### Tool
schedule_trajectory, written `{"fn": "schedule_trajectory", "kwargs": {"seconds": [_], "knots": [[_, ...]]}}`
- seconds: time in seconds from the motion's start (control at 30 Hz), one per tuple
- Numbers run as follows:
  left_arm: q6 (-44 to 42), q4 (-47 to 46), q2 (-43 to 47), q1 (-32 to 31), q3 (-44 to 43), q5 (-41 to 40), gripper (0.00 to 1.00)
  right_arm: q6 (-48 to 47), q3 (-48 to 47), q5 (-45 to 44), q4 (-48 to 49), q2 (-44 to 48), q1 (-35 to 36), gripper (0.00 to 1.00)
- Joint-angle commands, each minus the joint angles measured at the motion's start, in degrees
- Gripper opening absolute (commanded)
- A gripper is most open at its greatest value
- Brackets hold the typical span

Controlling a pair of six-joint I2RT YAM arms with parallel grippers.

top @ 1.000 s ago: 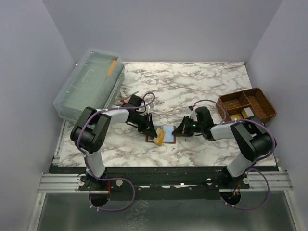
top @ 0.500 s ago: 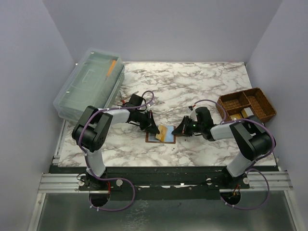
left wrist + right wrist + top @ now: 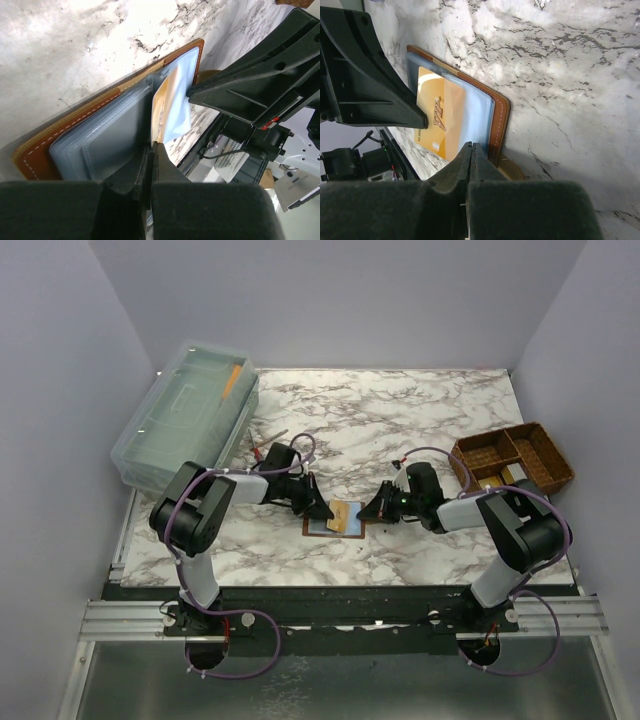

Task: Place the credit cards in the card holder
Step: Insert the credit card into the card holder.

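Two YAM arms reach in from the near edge of the marble table [image 3: 420,420]. The left arm [image 3: 195,515] and the right arm [image 3: 510,530] are each bent sharply at the elbow, with forearms stretched low toward the middle of the table's near half. The left gripper [image 3: 322,508] and the right gripper [image 3: 368,512] face each other tip to tip, near but apart. Both have their jaws pressed together and are tilted down at the tabletop.
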State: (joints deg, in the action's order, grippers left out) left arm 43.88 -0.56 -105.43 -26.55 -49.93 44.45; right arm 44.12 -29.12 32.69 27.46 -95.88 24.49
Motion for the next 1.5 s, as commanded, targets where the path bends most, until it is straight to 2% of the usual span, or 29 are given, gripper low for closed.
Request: {"fn": "schedule_trajectory", "kwargs": {"seconds": [0.0,0.3,0.57,0.63,0.73,0.9,1.03,1.17,1.47], "knots": [[3.02,-4.35,1.03,-1.72,3.34,-5.87,0.00,0.05,1.17,-0.67,-0.44,-1.27,0.36,0.01],[3.23,-4.02,4.16,-4.29,4.46,-13.48,0.00,0.00,1.43,-0.87,-0.99,-0.83,0.38,0.01],[-0.76,3.58,5.56,-5.25,2.06,-16.73,0.15,-1.48,-0.34,-1.41,-4.75,1.01,0.35,0.01],[-2.39,6.32,6.50,-5.42,1.14,-18.21,0.21,-2.50,-0.98,-2.32,-6.84,2.45,0.37,0.03],[-3.52,7.87,6.79,-5.79,0.23,-18.87,0.22,-4.21,-2.30,-3.95,-11.44,4.57,0.38,0.06],[-3.27,8.20,5.40,-7.41,-1.27,-18.29,0.25,-5.76,-4.17,-6.08,-16.59,7.11,0.34,0.16],[-2.79,8.38,3.72,-9.72,-3.14,-18.67,0.27,-5.31,-3.87,-5.14,-15.55,5.93,0.34,0.18],[-3.20,9.00,2.19,-11.90,-5.50,-18.25,0.28,-2.79,-2.20,-1.68,-10.15,4.09,0.42,0.18],[-7.50,14.18,4.42,-11.90,-6.68,-20.01,0.44,-3.59,-2.19,-1.46,-10.43,3.49,0.51,0.18]]}}
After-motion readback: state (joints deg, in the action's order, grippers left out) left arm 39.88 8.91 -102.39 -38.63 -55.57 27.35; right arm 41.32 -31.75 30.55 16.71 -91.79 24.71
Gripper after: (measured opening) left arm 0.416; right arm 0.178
